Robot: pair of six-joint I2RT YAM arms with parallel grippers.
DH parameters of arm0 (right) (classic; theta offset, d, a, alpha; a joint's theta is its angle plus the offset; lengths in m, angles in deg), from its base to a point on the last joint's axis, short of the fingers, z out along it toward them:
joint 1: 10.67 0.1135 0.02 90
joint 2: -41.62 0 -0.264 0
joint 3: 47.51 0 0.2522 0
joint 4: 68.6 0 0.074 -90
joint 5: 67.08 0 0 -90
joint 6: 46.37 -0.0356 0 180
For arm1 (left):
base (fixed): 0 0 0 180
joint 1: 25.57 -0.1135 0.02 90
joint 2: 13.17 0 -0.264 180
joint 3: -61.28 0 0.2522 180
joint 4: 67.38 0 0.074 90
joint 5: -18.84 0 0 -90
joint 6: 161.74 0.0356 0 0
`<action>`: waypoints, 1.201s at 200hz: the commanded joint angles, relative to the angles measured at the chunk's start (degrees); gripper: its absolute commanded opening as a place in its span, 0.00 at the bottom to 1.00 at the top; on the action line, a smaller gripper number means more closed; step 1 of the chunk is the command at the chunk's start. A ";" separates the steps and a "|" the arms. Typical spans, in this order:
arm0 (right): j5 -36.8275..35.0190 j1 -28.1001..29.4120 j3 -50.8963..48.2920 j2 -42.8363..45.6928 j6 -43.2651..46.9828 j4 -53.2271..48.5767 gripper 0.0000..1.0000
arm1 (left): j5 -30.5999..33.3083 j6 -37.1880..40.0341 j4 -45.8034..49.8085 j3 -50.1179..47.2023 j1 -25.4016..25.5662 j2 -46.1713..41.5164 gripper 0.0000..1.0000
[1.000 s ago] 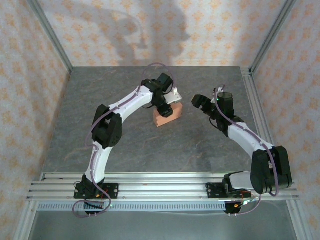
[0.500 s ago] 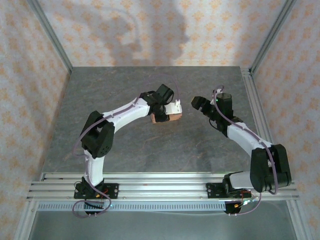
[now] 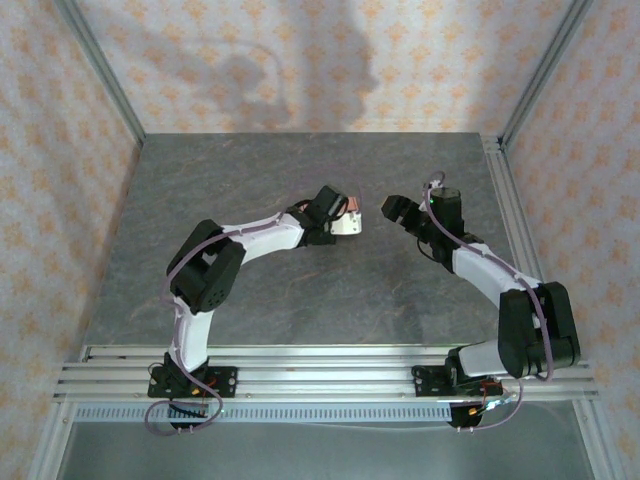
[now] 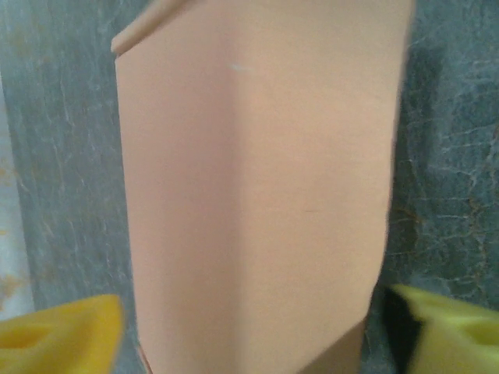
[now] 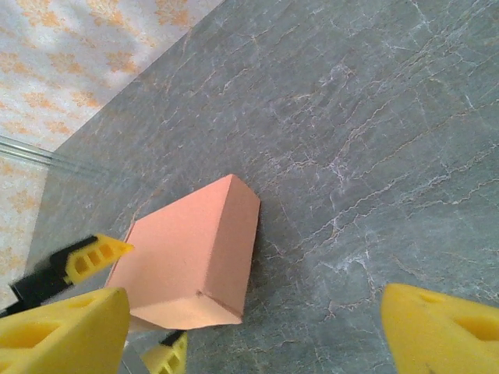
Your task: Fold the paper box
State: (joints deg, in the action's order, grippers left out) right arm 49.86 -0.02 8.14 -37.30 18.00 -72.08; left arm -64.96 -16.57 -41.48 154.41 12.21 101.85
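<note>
— Where's the paper box sitting?
— Around the middle of the bench, well clear of all four edges. It's folded up: salmon-pink card, with one broad flat face and a narrower side face meeting at a crisp edge.
— Is it flat on the bench?
— Can't tell. The right wrist camera shows a shadow along its side, but its underside is hidden.
— And the left tool?
— Straddling the box, spread wide. From its own wrist camera the card fills the centre, with a yellow finger low on each side. A thin strip of grey bench shows between each finger and the card, so it grips nothing. That picture is blurred, mind.
— Does the other camera agree?
— Yes. From the right wrist, the left tool's fingers flank the end of the box turned away from the right tool.
— And that one?
— Gaping too, over bare bench, apart from the box and on the side toward the bench's right edge. From overhead the two tools face each other, near but not touching.
</note>
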 commanded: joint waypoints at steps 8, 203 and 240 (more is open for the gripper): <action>-1.89 -0.49 0.61 1.35 1.97 -0.35 0.90 | -2.74 -6.61 0.82 -3.08 0.06 -5.14 1.00; -33.81 -7.34 -19.05 -5.73 28.64 36.96 0.99 | 17.66 -53.70 -39.70 -54.01 -23.74 -43.77 1.00; -30.58 -8.50 -22.21 -9.54 28.35 45.20 0.99 | 10.88 -53.02 -51.63 -59.86 -28.03 -42.07 1.00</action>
State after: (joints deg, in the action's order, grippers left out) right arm 17.35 -7.89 -12.84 -46.70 46.31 -37.74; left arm -51.46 -69.59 -81.02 96.12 -13.71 58.64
